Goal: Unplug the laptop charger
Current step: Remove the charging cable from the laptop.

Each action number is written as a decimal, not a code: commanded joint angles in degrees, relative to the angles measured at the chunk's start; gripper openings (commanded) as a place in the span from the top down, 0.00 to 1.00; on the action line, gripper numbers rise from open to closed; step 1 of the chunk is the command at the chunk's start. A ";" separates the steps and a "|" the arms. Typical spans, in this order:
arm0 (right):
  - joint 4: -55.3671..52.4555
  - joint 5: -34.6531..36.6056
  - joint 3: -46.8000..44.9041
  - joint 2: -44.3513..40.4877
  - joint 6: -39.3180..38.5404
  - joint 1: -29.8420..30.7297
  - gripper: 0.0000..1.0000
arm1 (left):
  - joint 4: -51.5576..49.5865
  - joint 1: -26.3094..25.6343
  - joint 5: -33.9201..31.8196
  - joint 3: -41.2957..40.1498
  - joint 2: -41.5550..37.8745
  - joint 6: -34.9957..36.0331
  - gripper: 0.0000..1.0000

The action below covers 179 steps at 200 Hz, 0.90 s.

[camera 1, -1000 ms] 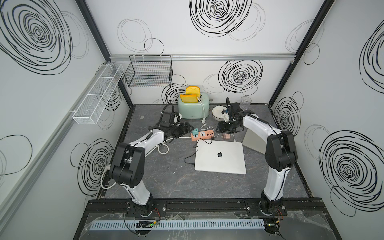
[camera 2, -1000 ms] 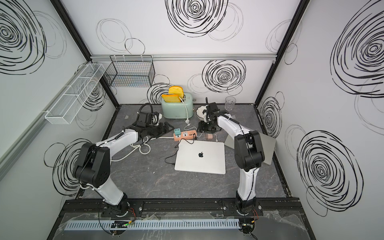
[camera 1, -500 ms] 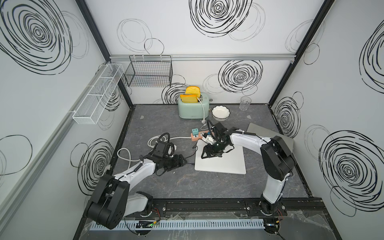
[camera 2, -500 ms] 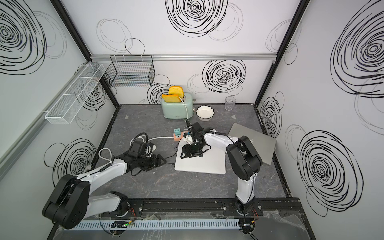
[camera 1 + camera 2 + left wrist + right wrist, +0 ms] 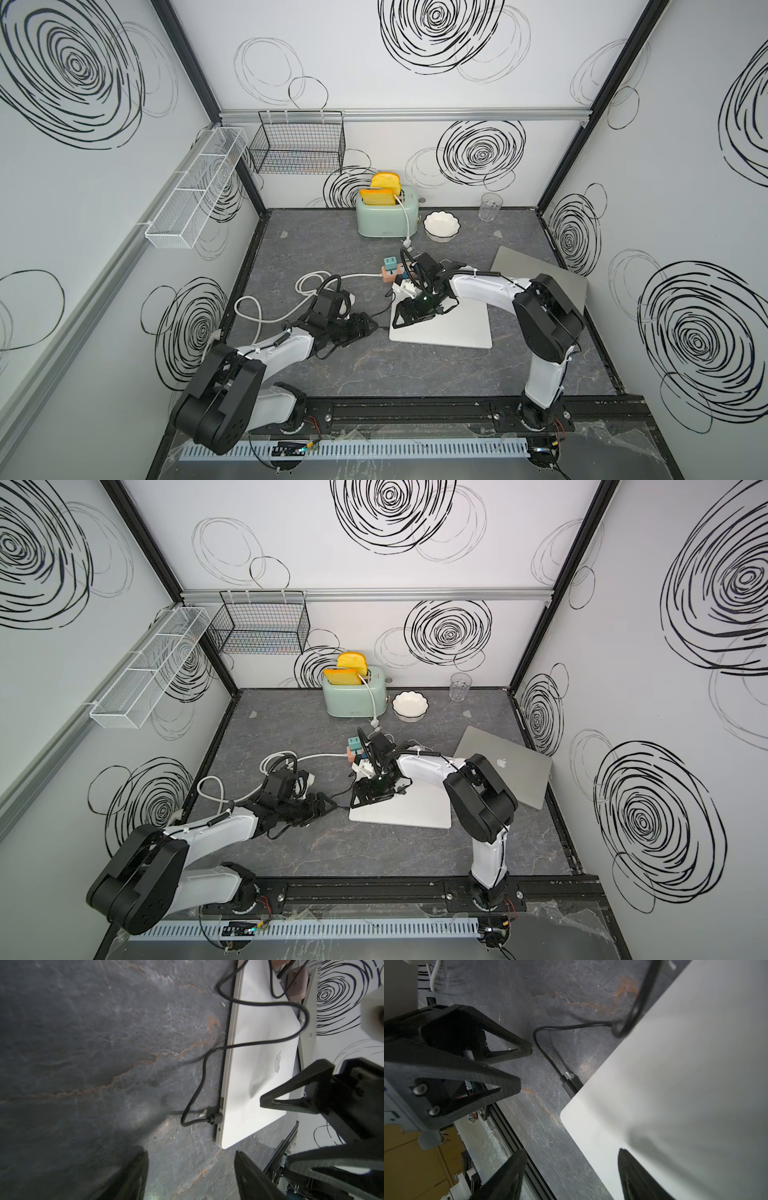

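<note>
Stiff-looking little plug (image 5: 215, 1119), snug in the laptop's (image 5: 259, 1064) left edge: I'd pinch its body, not the limp cable (image 5: 204, 1064). Left tool (image 5: 191, 1154) and right tool (image 5: 572, 1151) both gape, empty.

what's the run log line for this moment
phase: approach | charger plug: seated in side port of white laptop | left gripper: open, aimed at plug, no contact | right gripper: open, above laptop corner
</note>
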 commanded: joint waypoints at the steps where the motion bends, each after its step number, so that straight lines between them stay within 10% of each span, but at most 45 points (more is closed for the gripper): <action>1: -0.78 1.82 1.56 0.89 -0.35 0.08 0.27 | 3.81 -0.42 -2.47 -0.82 1.43 -1.69 0.35; 179: -2.46 3.75 0.24 3.48 -0.74 -2.74 0.26 | 1.69 -2.71 -4.57 6.77 9.62 1.44 0.86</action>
